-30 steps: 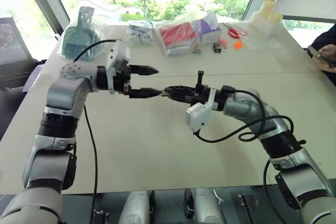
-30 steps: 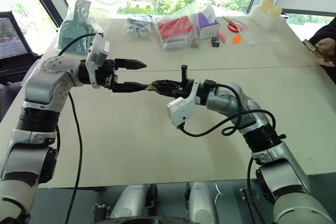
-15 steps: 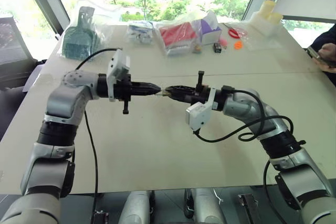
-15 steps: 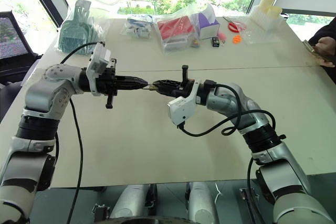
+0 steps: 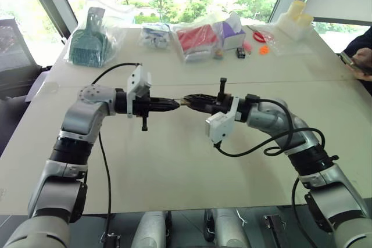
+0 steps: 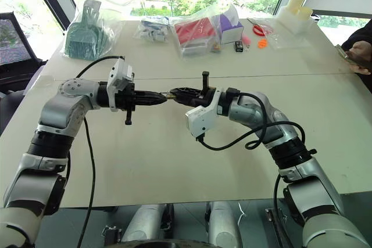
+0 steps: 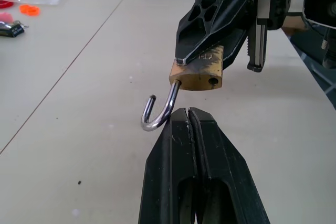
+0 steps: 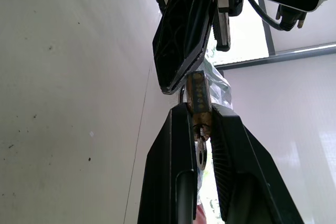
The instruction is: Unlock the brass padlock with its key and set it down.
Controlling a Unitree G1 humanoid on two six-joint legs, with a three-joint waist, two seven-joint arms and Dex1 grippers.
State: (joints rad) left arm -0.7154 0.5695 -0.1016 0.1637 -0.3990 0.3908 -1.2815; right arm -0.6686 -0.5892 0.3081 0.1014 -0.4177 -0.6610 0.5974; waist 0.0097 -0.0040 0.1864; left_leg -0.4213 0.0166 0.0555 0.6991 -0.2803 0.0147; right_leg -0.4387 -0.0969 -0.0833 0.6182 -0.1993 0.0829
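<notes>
- The right gripper [image 8: 202, 124] is clamped on the padlock [image 7: 198, 70], holding it in the air above the table [image 5: 174, 161], its brass body pinched between the two black fingers [image 8: 173, 182].
- The key [image 8: 201, 153] sits in the padlock's end between those fingers, its silvery bow hanging in the gap.
- The shackle [image 7: 159, 111] is swung open, one leg still in the body and the hooked end free.
- The left gripper [image 7: 189, 113] is fully shut with nothing between its pads; its tips meet the right gripper's nearly nose to nose, just beside the shackle's curve. I cannot tell whether they touch it.
- Both arms reach toward each other at mid-table, grippers roughly level.
- Along the far edge by the window lie a green dustpan in a bag [image 5: 88, 43], a red packet [image 5: 195, 39], a purple-and-white box [image 5: 231, 32] and small orange bits [image 5: 263, 49].
- A person's hand [image 5: 363, 61] with a phone shows at the far right.
</notes>
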